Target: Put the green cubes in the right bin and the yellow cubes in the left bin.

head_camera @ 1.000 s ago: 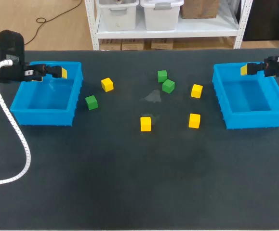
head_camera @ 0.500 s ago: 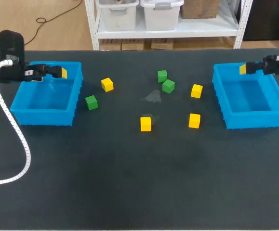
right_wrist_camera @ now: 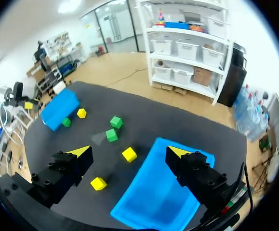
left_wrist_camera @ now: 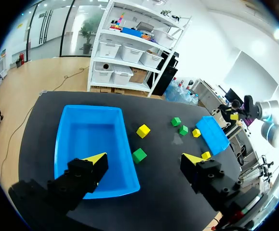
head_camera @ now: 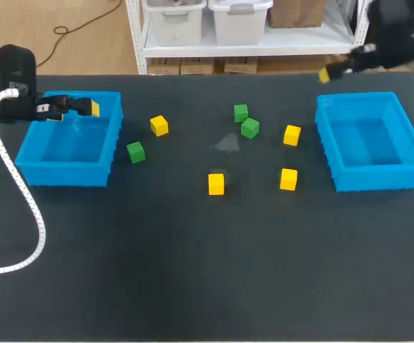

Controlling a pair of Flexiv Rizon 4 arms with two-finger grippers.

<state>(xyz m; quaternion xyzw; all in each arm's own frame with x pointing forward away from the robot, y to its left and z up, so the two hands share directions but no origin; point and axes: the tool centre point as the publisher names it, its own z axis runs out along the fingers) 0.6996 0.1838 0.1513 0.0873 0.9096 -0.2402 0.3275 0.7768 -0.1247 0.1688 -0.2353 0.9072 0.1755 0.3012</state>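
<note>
Each wrist view shows its pincer's two fingers spread wide; the head view gives only one yellow tip apiece. There the right pincer (head_camera: pixel 326 73) is smeared, seemingly past the far corner of the right bin (head_camera: pixel 375 179), having swung up from over it, while the left pincer (head_camera: pixel 92 108) keeps its place above the far rim of the left bin (head_camera: pixel 67 175). Three green cubes (head_camera: pixel 249 128) and four yellow cubes (head_camera: pixel 216 184) lie on the counter (head_camera: pixel 207 271) between the bins, well ahead of both pincers.

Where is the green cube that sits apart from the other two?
In the head view the lone green cube lies left of the middle, just right of the left bin, with a yellow cube close behind it.
</note>
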